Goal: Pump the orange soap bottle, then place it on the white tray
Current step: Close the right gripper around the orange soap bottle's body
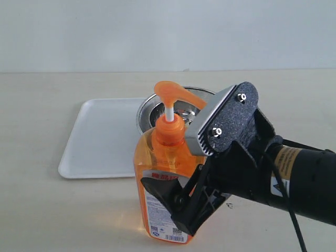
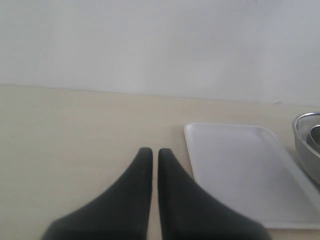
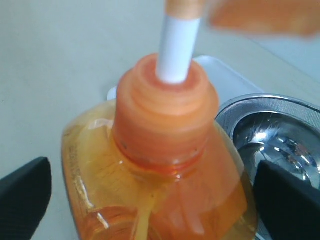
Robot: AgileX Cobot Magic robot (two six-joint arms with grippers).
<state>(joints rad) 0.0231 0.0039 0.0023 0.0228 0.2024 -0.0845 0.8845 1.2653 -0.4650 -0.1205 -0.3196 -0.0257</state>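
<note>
Right pincer (image 3: 157, 192) straddles the orange soap bottle (image 1: 157, 152) on the bench (image 1: 42, 210), apparently about to grip.
Its jaws stand wide either side of the bottle's body, seemingly unclamped. Next: close, lift, and carry to the white tray (image 1: 100, 136), beyond the bottle, beside a steel mesh bowl (image 1: 144, 113). Left pincer (image 2: 151, 165) is closed and empty.

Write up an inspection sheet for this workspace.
Surface: pale table.
Job's things: orange soap bottle upright on the table, not on the white tray behind it.
Clutter: steel bowl behind the bottle, by the tray.
Grippers: right gripper, jaws open, one each side of the bottle; left gripper, jaws shut, holding nothing, over the table.
Cables: black cable along the right arm.
Surroundings: plain wall.
</note>
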